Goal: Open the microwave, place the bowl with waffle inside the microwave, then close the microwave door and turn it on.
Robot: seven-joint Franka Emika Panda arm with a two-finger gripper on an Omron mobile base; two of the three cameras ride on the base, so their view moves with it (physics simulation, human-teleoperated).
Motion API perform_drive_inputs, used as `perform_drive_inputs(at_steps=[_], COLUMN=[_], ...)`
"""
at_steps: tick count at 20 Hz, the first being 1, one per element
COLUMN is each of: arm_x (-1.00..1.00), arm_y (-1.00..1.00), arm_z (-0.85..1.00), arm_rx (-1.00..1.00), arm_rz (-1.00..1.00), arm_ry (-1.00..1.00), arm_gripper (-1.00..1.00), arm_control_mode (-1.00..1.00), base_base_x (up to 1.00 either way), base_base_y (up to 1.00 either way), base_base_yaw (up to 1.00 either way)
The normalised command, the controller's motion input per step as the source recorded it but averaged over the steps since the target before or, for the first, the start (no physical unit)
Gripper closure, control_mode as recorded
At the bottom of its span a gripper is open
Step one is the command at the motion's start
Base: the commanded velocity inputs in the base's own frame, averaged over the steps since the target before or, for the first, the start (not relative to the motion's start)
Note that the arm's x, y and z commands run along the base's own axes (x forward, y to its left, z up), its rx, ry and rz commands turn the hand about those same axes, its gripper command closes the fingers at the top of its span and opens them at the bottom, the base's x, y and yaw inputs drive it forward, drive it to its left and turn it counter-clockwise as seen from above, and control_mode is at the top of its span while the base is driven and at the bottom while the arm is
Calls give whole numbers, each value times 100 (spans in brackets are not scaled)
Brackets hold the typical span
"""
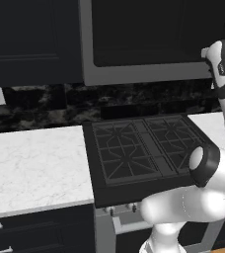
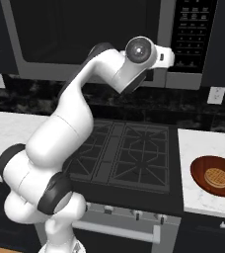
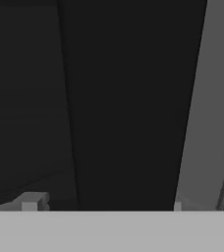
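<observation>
Overhead, the microwave (image 1: 149, 44) hangs shut above the black stove (image 1: 139, 148) in the left base view. From the right base view, the bowl (image 2: 217, 175) with its waffle (image 2: 217, 178) sits on the marble surface (image 2: 208, 143) right of the stove, while the arm reaches up to the microwave door (image 2: 85, 29). Up close, the end effector (image 3: 103, 206) faces the dark glass, 2 fingertips (image 3: 30, 204) spread apart, holding nothing.

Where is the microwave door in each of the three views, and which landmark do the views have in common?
Left base view: microwave door at top right, above the stove.
Right base view: door across the top, behind the arm, left of the keypad.
Hand view: dark glass close up, grey frame at right.
Shared landmark: the door's grey frame; both base views share the stove.
</observation>
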Motion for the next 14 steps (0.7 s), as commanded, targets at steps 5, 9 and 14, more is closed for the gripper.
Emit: perform_drive_inputs(at_steps=[5, 9, 14], arm_x=[38, 14, 9], arm_y=[74, 100, 100], arm_z=[-54, -45, -8], arm_rx=[0, 0, 0], arm_rz=[9, 12, 13], arm_ry=[3, 1, 6], arm_gripper=[100, 100, 100], arm_control_mode=[-100, -100, -100], base_base_x=[0, 0, 0], base_base_y=[0, 0, 0], base_base_yaw=[0, 0, 0])
